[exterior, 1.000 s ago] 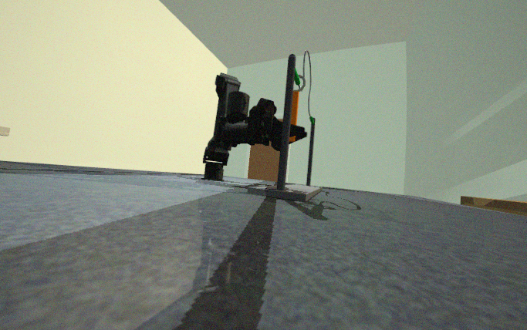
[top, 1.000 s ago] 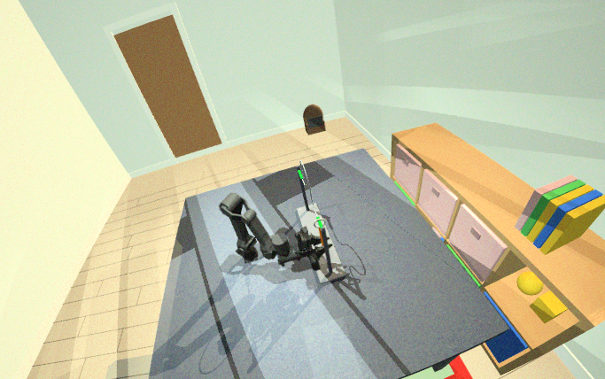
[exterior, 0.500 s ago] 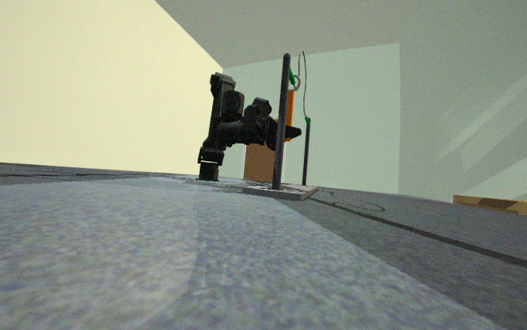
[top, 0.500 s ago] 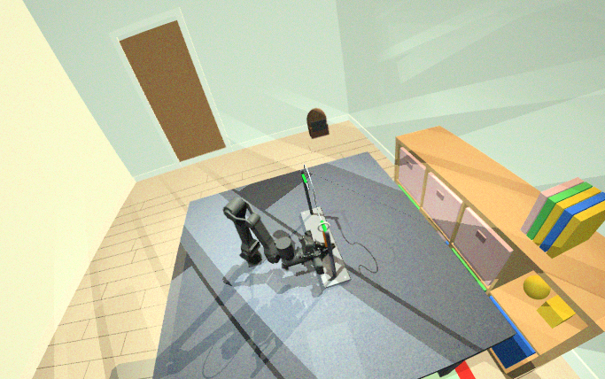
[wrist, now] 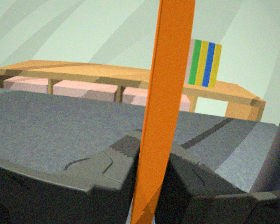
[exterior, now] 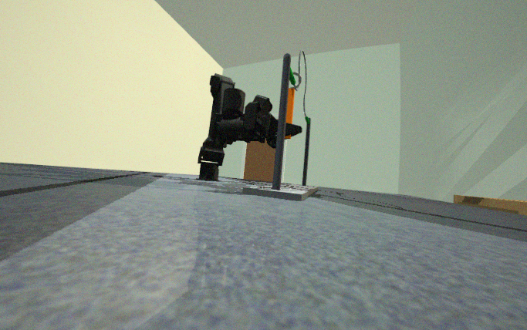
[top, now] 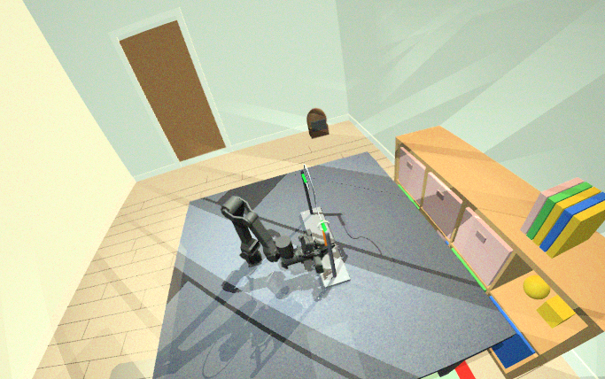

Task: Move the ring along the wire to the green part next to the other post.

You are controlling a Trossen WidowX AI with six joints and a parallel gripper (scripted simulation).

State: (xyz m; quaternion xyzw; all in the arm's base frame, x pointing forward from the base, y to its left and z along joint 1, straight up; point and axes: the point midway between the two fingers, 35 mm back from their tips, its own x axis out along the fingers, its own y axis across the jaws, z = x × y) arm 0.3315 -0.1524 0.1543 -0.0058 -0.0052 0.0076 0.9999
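On shelf [top: 497,197]: pink bins [top: 441,203]; gripper [wrist: 147,189] clamps orange handle [wrist: 165,83].

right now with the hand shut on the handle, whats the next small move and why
Probably a small, slow lift. The hand is clamped on the low end of the orange handle, and the ring hangs on the green part beside the near post. Raising it a little would take the ring's weight off the wire before it starts along the grey arc.
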